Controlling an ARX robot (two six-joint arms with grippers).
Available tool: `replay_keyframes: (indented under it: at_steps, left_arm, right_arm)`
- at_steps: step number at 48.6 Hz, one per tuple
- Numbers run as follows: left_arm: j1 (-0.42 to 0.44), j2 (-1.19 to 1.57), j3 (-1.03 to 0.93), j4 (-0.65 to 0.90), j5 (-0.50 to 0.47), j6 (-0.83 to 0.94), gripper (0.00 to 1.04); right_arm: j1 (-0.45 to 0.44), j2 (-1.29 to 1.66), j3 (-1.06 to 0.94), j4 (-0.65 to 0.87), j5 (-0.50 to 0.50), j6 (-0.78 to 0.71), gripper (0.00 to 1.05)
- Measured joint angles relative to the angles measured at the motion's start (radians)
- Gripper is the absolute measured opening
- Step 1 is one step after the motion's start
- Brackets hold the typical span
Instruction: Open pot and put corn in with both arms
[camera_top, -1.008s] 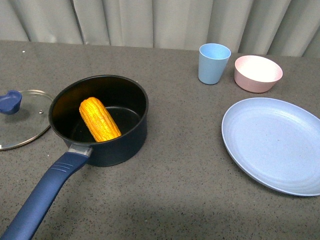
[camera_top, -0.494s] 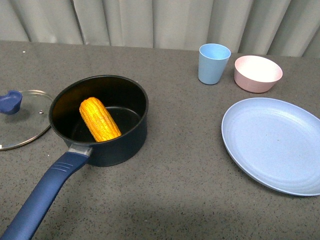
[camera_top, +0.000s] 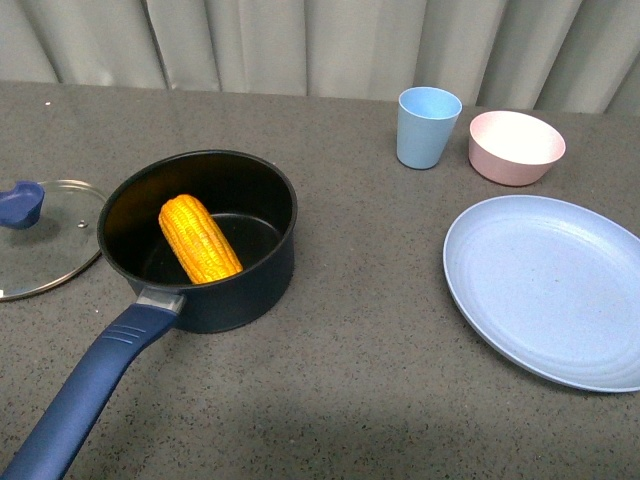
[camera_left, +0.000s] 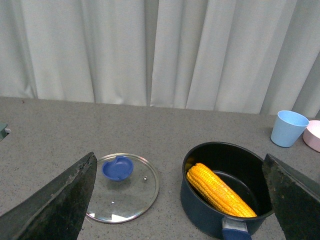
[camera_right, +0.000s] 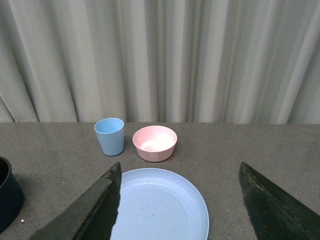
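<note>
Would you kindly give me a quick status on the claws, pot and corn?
Both claws open, empty, left, right. Corn lying inside pot. Lid off, flat on table beside pot. Nothing in the way.

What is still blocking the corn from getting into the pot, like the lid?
Nothing visible. The corn cob already lies inside the open pot. The glass lid rests flat on the table beside the pot, off its rim. Both grippers, left and right, are open and hold nothing.

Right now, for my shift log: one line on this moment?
lid: off, on table beside pot | corn: inside pot | left gripper: open, empty | right gripper: open, empty
</note>
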Motion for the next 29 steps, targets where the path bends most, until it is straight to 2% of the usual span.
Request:
replay_keyframes:
  at_steps: [7, 29]
  left_arm:
    - [0.000, 0.000, 0.000, 0.000, 0.000, 0.000, 0.98]
    - [0.000, 0.000, 0.000, 0.000, 0.000, 0.000, 0.98]
  right_arm:
    - [0.000, 0.000, 0.000, 0.000, 0.000, 0.001, 0.97]
    - [0.000, 0.000, 0.000, 0.000, 0.000, 0.000, 0.95]
